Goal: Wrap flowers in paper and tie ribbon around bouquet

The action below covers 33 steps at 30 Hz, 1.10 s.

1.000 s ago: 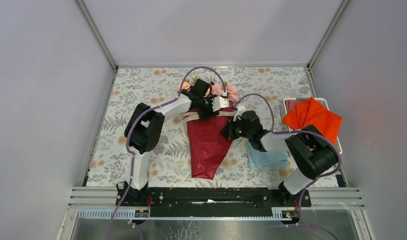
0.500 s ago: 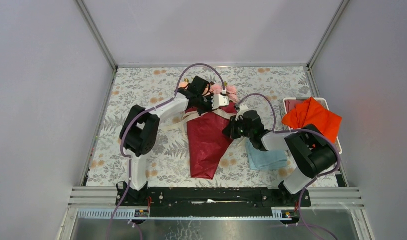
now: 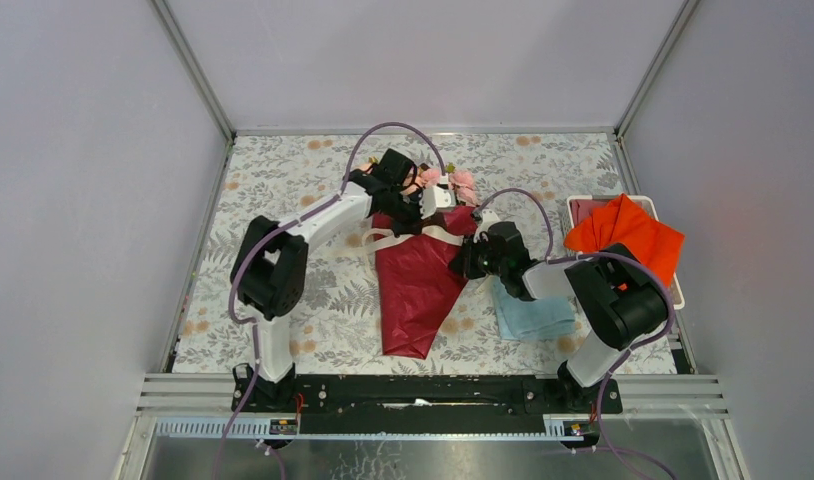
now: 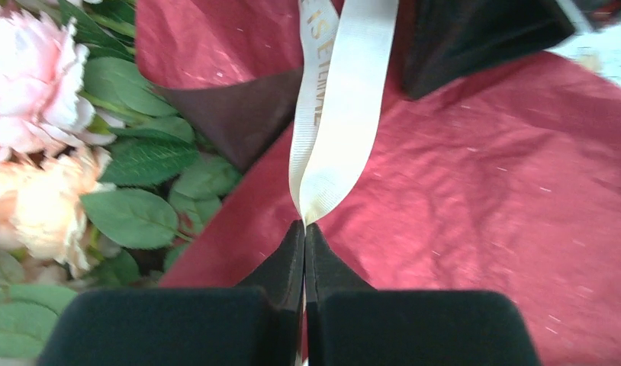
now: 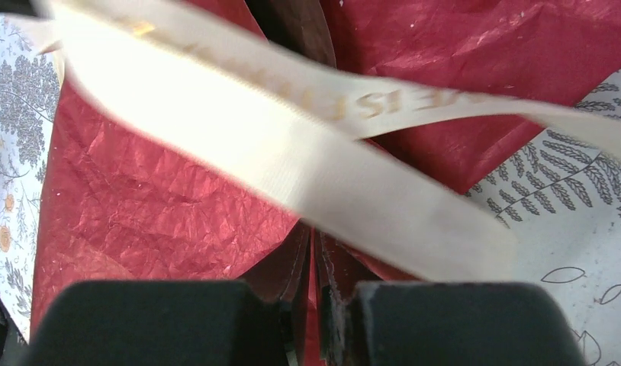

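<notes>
My left fingers [image 4: 304,232] pinch shut on a fold of the ribbon [image 4: 345,99] above the paper [image 4: 475,191], beside the flowers [image 4: 40,114]. My right fingers [image 5: 313,267] clamp the paper's edge. The bouquet [image 3: 418,275] lies mid-way across the counter [image 3: 283,180], blooms toward the far edge.

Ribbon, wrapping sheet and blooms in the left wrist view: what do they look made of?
Ribbon: woven fabric, probably satin or grosgrain; fine ribbed weave, soft sheen, gold lettering.
Paper: thin crinkled paper, matte crimson, with fine creases and pale flecks.
Flowers: likely artificial fabric, judging by the uniform leaves, but uncertain.
</notes>
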### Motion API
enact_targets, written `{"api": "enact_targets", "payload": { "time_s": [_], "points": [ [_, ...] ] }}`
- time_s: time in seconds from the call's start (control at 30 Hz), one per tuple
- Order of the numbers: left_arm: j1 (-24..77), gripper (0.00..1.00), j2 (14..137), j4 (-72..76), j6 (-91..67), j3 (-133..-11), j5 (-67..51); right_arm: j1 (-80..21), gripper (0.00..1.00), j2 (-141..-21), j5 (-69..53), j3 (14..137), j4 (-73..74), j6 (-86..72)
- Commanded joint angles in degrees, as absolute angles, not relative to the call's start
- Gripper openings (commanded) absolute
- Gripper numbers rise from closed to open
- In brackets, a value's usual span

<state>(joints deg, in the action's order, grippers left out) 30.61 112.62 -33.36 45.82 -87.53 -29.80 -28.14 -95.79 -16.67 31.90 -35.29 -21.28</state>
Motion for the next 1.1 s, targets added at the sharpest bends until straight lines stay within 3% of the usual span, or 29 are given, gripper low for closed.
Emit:
{"api": "enact_targets", "payload": {
  "time_s": [0.0,0.4,0.6,1.07],
  "points": [
    [31.1,0.02,104.63,-41.21,40.21,-86.08,-33.92,-27.35,0.12,-95.78,-17.12,32.62,-36.24,-19.5],
    [30.5,0.0,105.03,-45.41,29.31,-81.57,-37.38,-26.98,0.16,-94.46,-22.46,33.67,-33.5,-10.98],
    [26.76,0.0,111.83,-41.96,20.02,-88.88,-39.83,-26.98,0.24,-89.8,-33.6,34.6,-30.28,1.94],
    [26.63,0.0,117.03,-37.01,14.72,-91.83,-40.46,-23.47,0.42,-90.67,-37.3,39.19,-33.44,9.05]
  ]
}}
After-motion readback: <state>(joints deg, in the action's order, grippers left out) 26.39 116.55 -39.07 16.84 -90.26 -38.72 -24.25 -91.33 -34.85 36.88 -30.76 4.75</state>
